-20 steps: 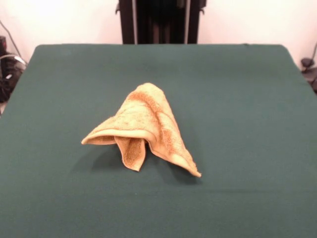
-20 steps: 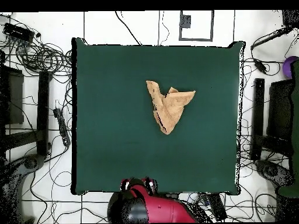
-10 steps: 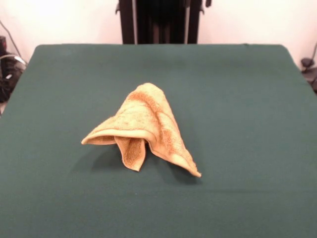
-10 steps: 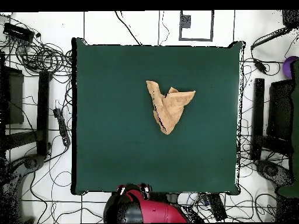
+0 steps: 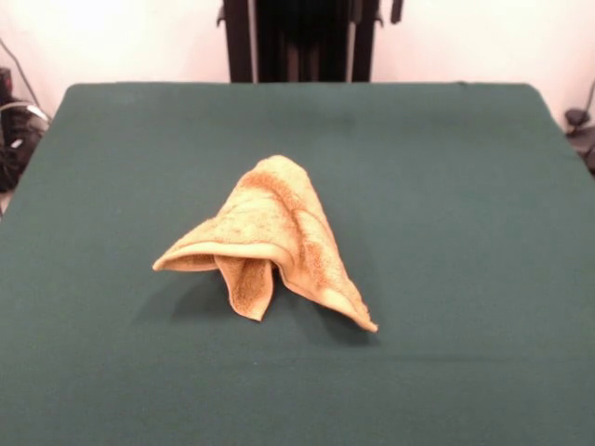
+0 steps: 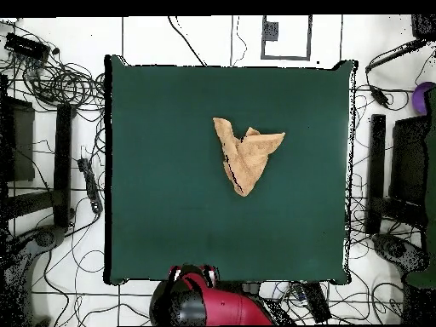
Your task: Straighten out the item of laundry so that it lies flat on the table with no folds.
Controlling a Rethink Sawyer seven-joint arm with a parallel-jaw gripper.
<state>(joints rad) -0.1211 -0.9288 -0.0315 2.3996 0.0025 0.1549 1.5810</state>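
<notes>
The golden-tan towel lies crumpled near the middle of the green table. It is bunched into a peaked, roughly triangular heap with folded flaps, one corner pointing to the front right. In the overhead view the towel shows as a folded V shape, and no tag shows. The red and black arm is drawn back at the table's bottom edge, far from the towel. Its gripper end sits at the table's rim, and its state cannot be made out.
The black pedestal stands behind the table's far edge. Cables and dark equipment lie on the floor around the table. A purple object sits at the right edge.
The arm at the table's edge has shifted slightly to the left in the overhead view. The towel has not moved.
</notes>
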